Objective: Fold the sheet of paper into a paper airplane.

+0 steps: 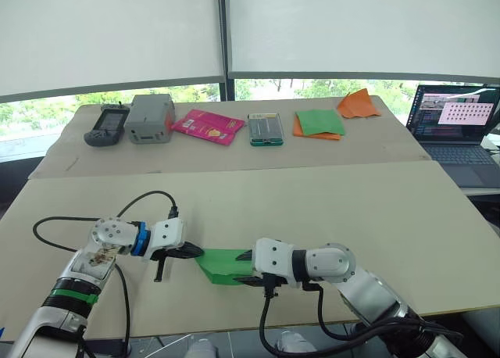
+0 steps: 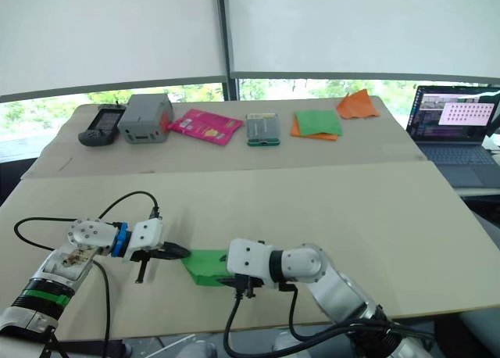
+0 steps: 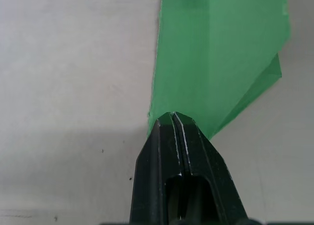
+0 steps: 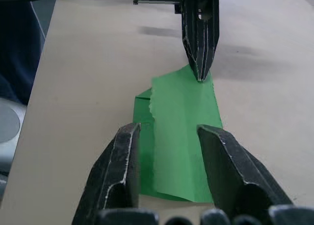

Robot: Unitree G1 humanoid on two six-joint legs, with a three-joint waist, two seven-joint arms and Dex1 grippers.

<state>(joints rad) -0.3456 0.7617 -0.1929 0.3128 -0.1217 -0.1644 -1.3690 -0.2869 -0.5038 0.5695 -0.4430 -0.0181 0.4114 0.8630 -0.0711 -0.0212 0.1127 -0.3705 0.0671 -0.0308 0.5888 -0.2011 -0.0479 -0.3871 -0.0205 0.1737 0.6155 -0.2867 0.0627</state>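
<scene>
Sheet of paper (image 1: 222, 265) is lying on the near table (image 1: 328, 209), between the left gripper (image 1: 190, 253) at its left end and the right gripper (image 1: 244, 267) at its right. Far table (image 1: 219, 156) is sitting behind, carrying a handheld device (image 1: 106, 125), box (image 1: 150, 117), packet (image 1: 208, 126), possibly a case (image 1: 266, 129), stacked sheets (image 1: 319, 124), crumpled paper (image 1: 358, 104). Laptop (image 1: 456, 123) is sitting far right.

Left gripper (image 3: 177, 118): black jaws pressed together with no gap between them; tips closed on the near edge of the sheet of paper (image 3: 216, 53); paper bright green, folded, with a crease running lengthwise and a second layer projecting as a point at about 3 o'clock of the tips; pale worktop (image 3: 73, 77) beneath, lightly speckled.
</scene>
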